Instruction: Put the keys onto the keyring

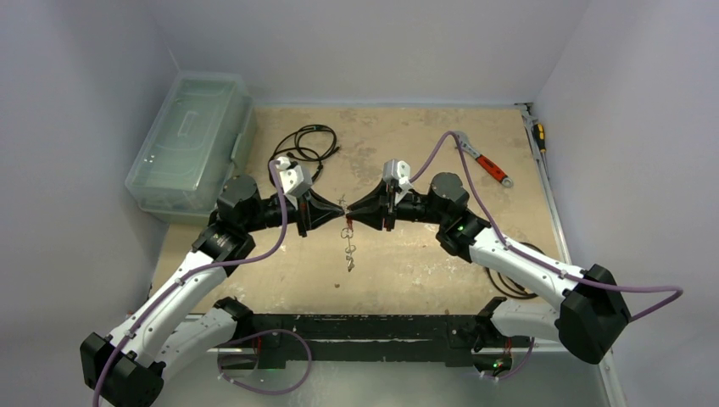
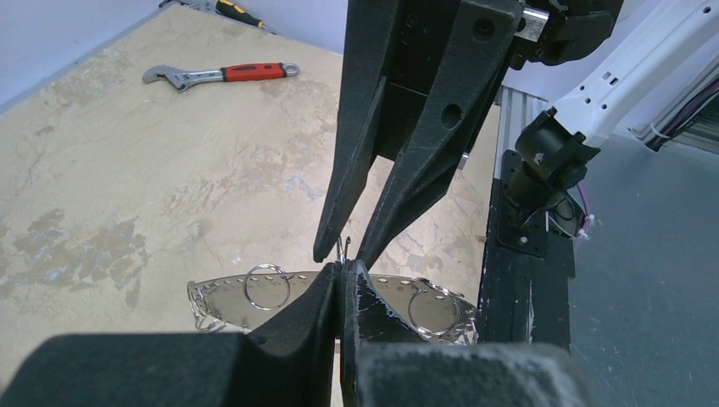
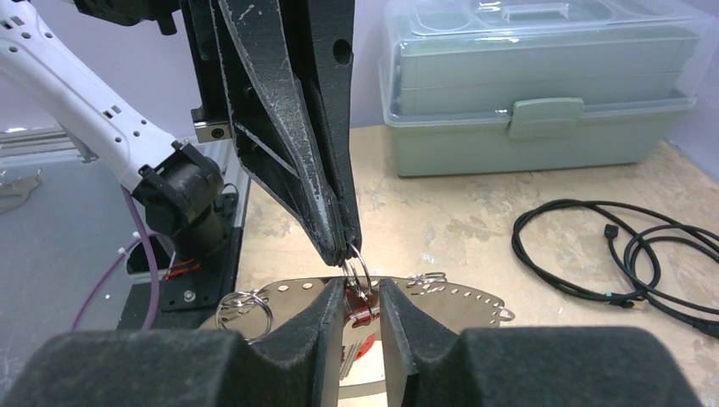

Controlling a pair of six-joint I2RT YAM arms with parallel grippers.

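Mid-air over table: both grippers are meeting tip to tip. Keyring is hanging just under the tips and spreading to either side of them, with small rings strung along it.

Left gripper is pinching shut on keyring's top ring. Right gripper is standing narrowly apart, its fingers straddling the small rings. The red tag is showing in the gap, just below that top ring. It is not clamping, as far as shows.

Step, my reading: handover, passing keyring from left gripper to right. Whether any key is already on, cannot tell. The next move is calling for a fine nip on keyring by right gripper, with left gripper then letting go.

Room: wrench, cable and box are lying well apart on keyring's far side. Rail is lying on its near side, also apart. Only the fingertips are crowding keyring.
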